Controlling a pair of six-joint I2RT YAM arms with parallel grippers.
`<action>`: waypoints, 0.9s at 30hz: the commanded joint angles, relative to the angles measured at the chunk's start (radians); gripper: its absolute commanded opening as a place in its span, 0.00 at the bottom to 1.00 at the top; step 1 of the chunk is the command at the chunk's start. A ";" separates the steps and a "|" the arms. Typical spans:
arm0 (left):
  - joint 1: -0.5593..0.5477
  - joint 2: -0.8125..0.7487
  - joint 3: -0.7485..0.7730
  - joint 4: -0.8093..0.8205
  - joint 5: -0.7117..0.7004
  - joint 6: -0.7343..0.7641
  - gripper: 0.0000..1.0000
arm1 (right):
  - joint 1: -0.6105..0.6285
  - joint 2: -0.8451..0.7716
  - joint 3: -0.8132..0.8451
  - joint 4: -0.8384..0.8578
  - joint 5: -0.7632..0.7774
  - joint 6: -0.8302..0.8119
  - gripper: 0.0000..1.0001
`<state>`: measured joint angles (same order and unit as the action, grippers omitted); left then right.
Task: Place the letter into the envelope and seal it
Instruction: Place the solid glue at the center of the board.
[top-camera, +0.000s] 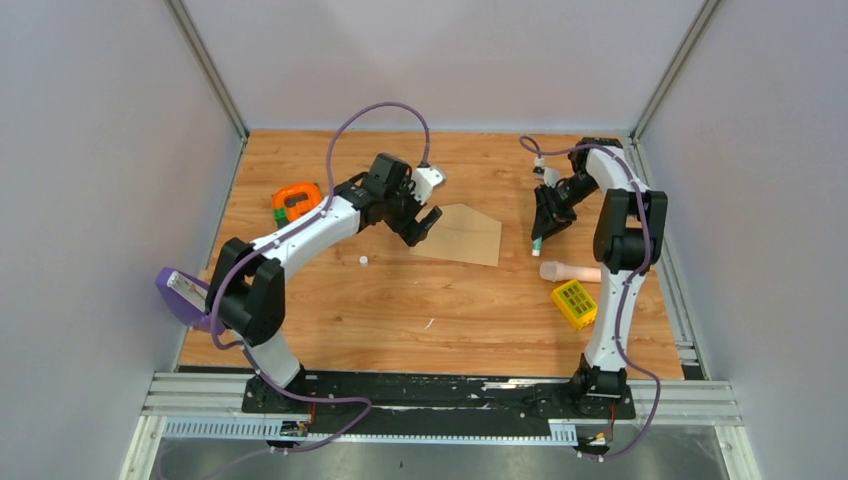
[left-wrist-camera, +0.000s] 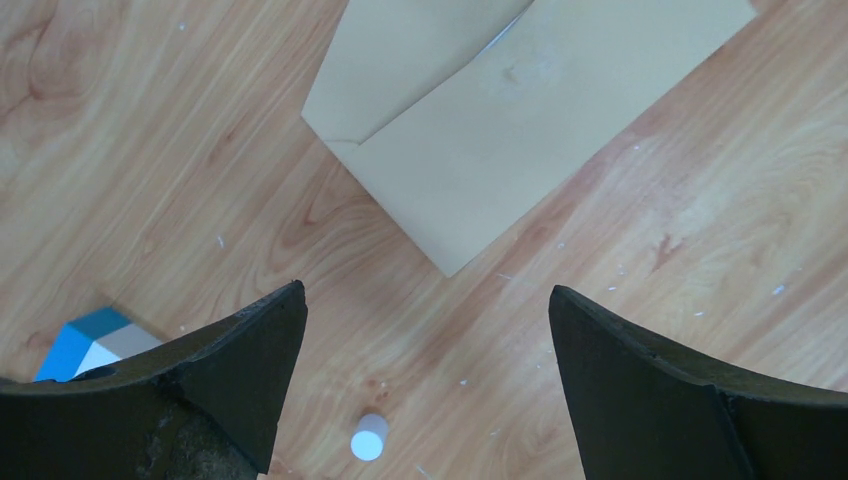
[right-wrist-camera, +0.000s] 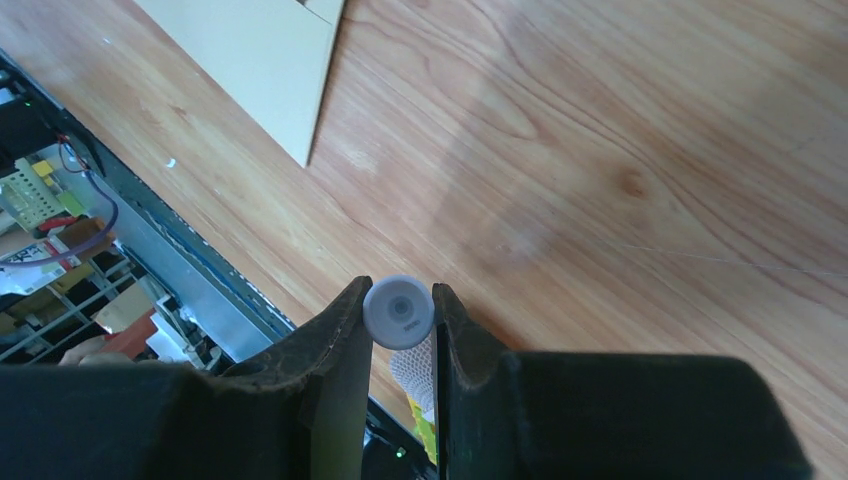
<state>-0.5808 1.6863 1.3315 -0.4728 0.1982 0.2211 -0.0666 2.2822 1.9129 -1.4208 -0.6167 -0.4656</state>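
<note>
Left gripper (left-wrist-camera: 425, 292) sits wide open by the left edge of the envelope (left-wrist-camera: 520, 130); our right gripper (right-wrist-camera: 398, 288) pinches a white tube (right-wrist-camera: 398, 312) off to its right.

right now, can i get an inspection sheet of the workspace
surface: wooden table, small white specks
job's things: envelope flat mid-table; letter not seen apart from it
clutter: tape measure, white cap, pink cylinder, yellow block
grippers: left gripper open, beside the envelope; right gripper shut on a white-capped stick
cables: purple cables loop over both arms
surroundings: grey walls, metal rail at near edge
</note>
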 joint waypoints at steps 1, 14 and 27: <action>-0.006 0.007 0.028 0.034 -0.094 -0.020 0.98 | 0.011 0.037 0.040 -0.038 0.046 -0.008 0.06; -0.009 0.018 0.026 0.037 -0.105 -0.019 0.98 | 0.011 0.198 0.181 -0.054 -0.157 0.035 0.13; -0.009 0.008 0.015 0.046 -0.113 -0.015 0.99 | 0.011 0.200 0.160 0.047 -0.088 0.103 0.57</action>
<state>-0.5877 1.7054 1.3315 -0.4644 0.0944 0.2146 -0.0601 2.5011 2.0716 -1.4605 -0.7559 -0.3813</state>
